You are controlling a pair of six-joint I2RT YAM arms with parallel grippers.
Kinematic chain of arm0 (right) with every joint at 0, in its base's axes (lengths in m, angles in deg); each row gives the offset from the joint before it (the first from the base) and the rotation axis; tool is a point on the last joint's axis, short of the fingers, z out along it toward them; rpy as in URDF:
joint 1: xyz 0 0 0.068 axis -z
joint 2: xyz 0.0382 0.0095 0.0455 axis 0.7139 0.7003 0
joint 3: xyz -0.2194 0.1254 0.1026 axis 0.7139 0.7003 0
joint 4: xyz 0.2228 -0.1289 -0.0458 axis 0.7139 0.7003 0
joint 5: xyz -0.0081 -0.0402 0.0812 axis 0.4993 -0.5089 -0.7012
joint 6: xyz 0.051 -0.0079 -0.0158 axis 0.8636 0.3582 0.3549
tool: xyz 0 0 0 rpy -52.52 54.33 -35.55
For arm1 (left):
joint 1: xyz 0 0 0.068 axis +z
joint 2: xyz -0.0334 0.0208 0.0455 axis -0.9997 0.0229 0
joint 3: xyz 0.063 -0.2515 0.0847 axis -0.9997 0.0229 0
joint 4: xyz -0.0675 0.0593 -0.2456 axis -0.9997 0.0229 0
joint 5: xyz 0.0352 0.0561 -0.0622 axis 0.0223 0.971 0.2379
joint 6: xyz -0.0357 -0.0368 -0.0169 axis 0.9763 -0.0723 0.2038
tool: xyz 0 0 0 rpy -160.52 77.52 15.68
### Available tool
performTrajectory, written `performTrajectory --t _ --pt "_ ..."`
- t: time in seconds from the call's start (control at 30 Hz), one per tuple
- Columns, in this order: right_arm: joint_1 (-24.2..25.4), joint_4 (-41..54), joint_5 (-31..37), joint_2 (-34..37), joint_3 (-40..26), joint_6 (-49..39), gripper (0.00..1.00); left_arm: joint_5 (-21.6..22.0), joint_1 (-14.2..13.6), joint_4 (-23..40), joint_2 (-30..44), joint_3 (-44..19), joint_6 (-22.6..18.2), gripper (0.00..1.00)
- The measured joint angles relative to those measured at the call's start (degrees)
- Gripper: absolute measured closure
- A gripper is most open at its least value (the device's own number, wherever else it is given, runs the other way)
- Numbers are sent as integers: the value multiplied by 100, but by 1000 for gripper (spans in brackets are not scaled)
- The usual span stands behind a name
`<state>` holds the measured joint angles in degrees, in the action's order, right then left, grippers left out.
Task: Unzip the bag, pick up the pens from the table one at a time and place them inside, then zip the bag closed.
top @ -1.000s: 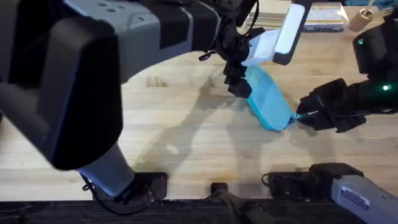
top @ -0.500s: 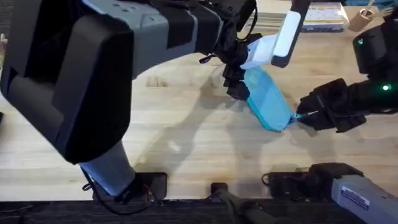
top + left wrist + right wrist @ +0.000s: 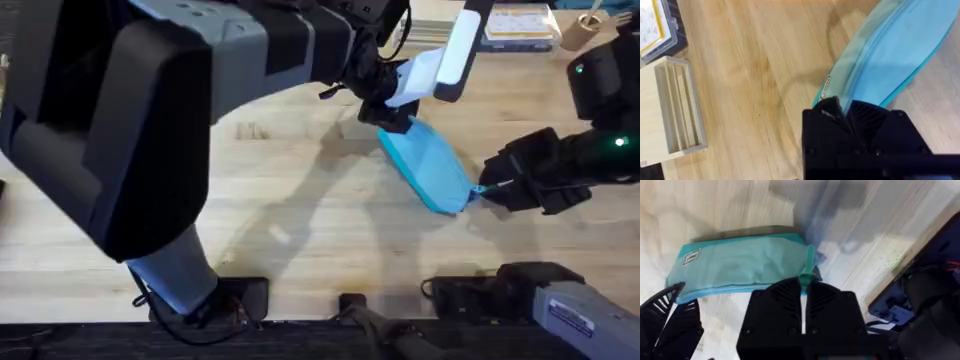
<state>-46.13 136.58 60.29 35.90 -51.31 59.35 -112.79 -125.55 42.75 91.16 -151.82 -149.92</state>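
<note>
The bag (image 3: pixel 428 168) lies on the table (image 3: pixel 300 200), right of centre and nearer the far edge, running diagonally from far-left to near-right. The left gripper (image 3: pixel 392 112) sits at the bag's far-left end, jaws closed on the fabric edge (image 3: pixel 837 95) beside a small label. The right gripper (image 3: pixel 487 188) sits at the bag's near-right end. Its jaws are narrow and pinch the teal pull tab (image 3: pixel 807 272), which stands up between them in the right wrist view. The zipper line runs along the bag's length; it cannot be determined whether it is open. A light wooden holder (image 3: pixel 677 107) rests on the table near the far edge.
</note>
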Motion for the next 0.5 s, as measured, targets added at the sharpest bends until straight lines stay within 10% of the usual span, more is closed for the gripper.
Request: performTrajectory --t 0.5 --pt "0 4 26 0 0 -42 968 -89 15 0 0 0 7 956"
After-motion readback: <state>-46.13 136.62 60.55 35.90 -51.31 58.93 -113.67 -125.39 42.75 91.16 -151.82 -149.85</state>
